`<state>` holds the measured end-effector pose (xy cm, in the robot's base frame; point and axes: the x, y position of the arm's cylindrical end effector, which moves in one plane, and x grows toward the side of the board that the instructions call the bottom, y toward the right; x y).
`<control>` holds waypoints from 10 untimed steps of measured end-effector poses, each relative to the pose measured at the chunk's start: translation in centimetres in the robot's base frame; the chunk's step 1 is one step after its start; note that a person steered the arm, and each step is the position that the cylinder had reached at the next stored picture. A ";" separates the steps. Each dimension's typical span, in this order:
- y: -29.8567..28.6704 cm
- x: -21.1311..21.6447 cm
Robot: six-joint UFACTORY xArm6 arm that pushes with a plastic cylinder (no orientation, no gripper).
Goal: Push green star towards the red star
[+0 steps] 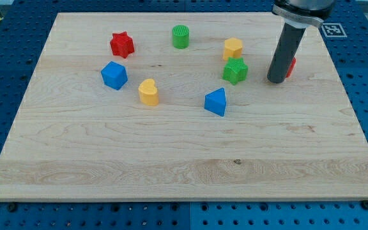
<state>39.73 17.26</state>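
Scanning left to right on the surface (171, 160): blue cube (114, 75), red star (122, 45), yellow block (149, 92), green cylinder (181, 36), blue wedge (216, 101), yellow hexagon (233, 48), green star (235, 70) just below it. My tip (276, 80) sits right of the green star, apart, half hiding a red block (291, 66). No claw fitted.

Bright, even overhead light, sharp focus, soft short shadows, no glare.
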 end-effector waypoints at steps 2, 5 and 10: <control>-4.4 0.0; -11.0 -3.7; -16.2 -1.5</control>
<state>38.20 1.09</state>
